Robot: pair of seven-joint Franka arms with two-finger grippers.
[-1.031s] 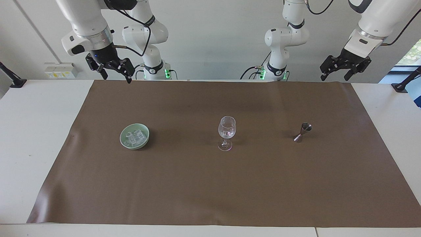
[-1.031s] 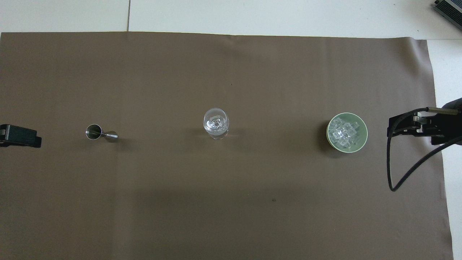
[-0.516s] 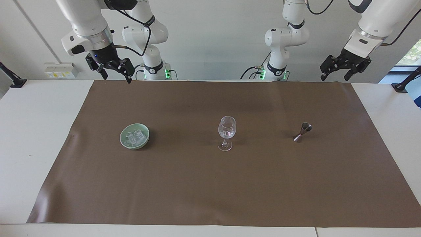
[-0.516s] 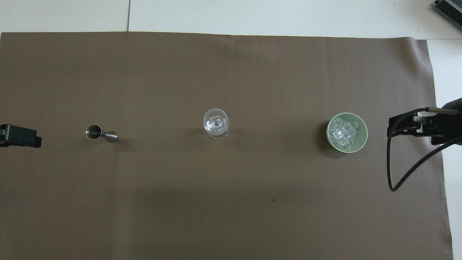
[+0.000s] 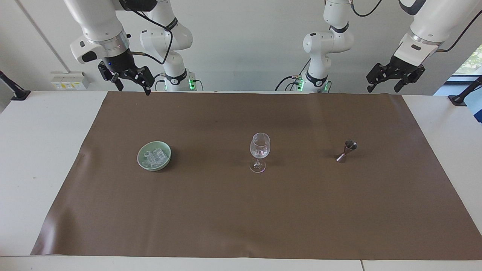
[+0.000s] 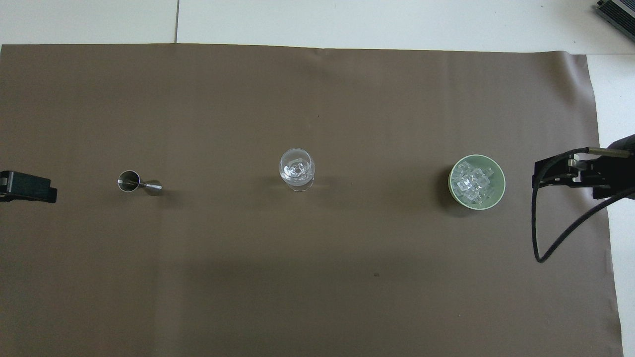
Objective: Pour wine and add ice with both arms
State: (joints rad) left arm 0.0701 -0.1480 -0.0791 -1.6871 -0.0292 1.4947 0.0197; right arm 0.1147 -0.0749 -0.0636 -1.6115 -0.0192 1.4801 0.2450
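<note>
A clear wine glass stands mid-mat with something clear and glassy in its bowl; no wine is in view. Toward the right arm's end sits a green bowl heaped with ice. A small steel jigger stands toward the left arm's end. My right gripper hangs open and holds nothing, high over the mat's right end. My left gripper hangs open and holds nothing, high over the mat's left end. Both arms wait.
A brown mat covers most of the white table. A black cable loops down from the right wrist. Black clamps sit at the table's corners by the robots.
</note>
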